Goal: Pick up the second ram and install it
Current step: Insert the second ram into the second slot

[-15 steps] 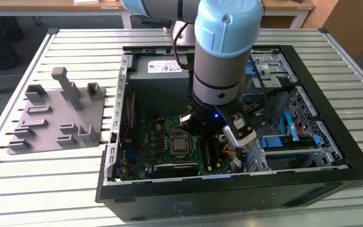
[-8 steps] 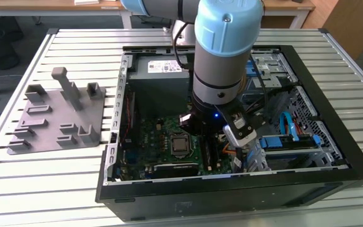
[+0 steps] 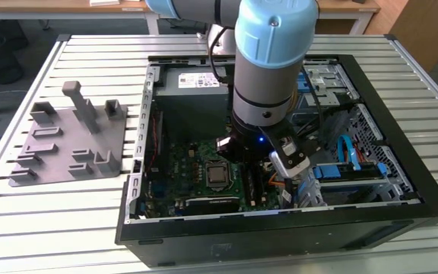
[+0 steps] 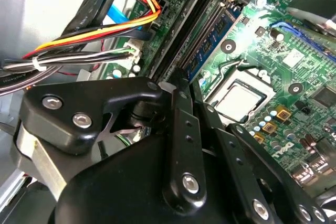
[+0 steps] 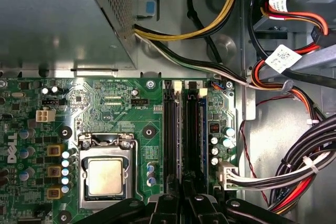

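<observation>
Plainly found the gripper (image 5: 184, 203) low inside the computer case (image 3: 280, 242), right over the black sockets (image 5: 169, 129), and shut; could not tell whether clamped on anything. Took the second ram (image 4: 212, 43) to be the dark-blue strip standing edge-on in a socket beside the processor (image 4: 239, 100). Judged it light, stiff, thin and fragile: best pinched across the flat faces near the top edge, clear of the contacts, and pressed straight. Counted two memory strips, at least two bare sockets, one processor, one grey tray (image 3: 67, 142) outside the case.
</observation>
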`<state>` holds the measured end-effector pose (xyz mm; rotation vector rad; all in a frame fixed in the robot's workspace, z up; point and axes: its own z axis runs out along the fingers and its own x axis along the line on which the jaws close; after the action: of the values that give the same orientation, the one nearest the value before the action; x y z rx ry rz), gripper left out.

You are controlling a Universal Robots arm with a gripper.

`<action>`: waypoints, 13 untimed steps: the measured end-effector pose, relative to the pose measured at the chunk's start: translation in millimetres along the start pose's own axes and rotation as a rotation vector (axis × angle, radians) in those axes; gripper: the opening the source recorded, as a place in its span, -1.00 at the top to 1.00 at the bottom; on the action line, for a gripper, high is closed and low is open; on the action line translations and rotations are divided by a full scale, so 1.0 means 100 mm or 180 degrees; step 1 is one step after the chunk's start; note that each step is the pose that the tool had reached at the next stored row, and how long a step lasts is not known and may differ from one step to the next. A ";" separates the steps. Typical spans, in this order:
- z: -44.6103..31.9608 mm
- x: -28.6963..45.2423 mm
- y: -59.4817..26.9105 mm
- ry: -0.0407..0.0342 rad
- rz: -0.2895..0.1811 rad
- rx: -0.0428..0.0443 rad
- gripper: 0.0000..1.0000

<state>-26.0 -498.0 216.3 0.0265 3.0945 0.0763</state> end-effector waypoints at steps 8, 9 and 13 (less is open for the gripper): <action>0.041 0.002 -0.001 0.0000 -0.0001 0.0017 0.73; 0.044 0.002 -0.001 0.0000 -0.0001 0.0019 0.73; 0.048 0.007 0.002 -0.0003 -0.0001 0.0017 0.73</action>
<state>-26.5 -497.5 211.4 0.0264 3.0939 0.0679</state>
